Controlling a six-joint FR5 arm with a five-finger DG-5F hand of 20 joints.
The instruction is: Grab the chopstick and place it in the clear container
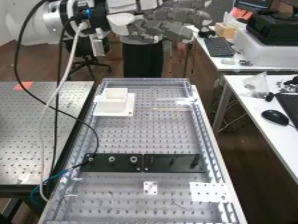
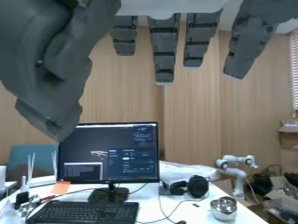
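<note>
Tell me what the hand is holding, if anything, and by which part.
Nothing: the hand is open, and the chopstick lies away from it.

- The hand (image 1: 151, 24) has straight fingers (image 2: 164, 55).
- A screen (image 2: 110, 150) stands on a white desk (image 2: 193, 214).
- Keyboard (image 2: 83, 213): six o'clock from the screen.
- Headphones (image 2: 197, 186), then a shiny pot (image 2: 223, 208): four o'clock from the screen.
- White robot arm (image 2: 235, 173): three o'clock from the screen.

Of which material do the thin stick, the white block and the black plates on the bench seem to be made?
The thin stick looks like plain wood or bamboo, going by its pale tan tone. The white block seems matte plastic: evenly white, softly shaded. The black plates are smooth with a faint sheen, so perhaps coated metal, though plastic is possible.
</note>
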